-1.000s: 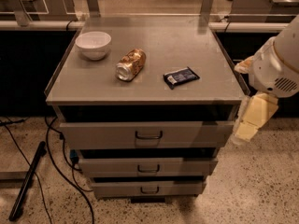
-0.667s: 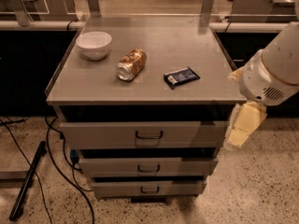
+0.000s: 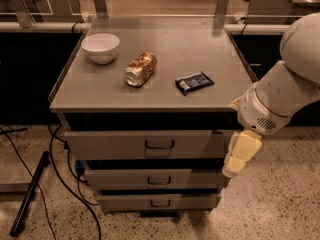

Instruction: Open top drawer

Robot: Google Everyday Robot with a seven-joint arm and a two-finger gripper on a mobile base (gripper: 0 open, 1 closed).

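The top drawer [image 3: 115,144] is the widest of three grey metal fronts under the cabinet top. Its dark wire pull handle [image 3: 159,145] sits at its centre. The front lies below a wide dark gap under the cabinet top's shadowed edge. My gripper [image 3: 235,165] hangs down from the white arm [image 3: 280,99], with its cream tip at the drawer's right end. It is to the right of the handle and apart from it, at about the same height.
On the cabinet top [image 3: 165,91] are a white bowl [image 3: 100,47], a tipped can [image 3: 140,69] and a dark snack packet [image 3: 194,82]. Two narrower drawers [image 3: 125,180] lie below. Cables [image 3: 60,179] and a black rod [image 3: 29,194] lie on the floor at left.
The arm has swung left and down, bringing the gripper from beside the cabinet's right edge to the right end of the top drawer front.
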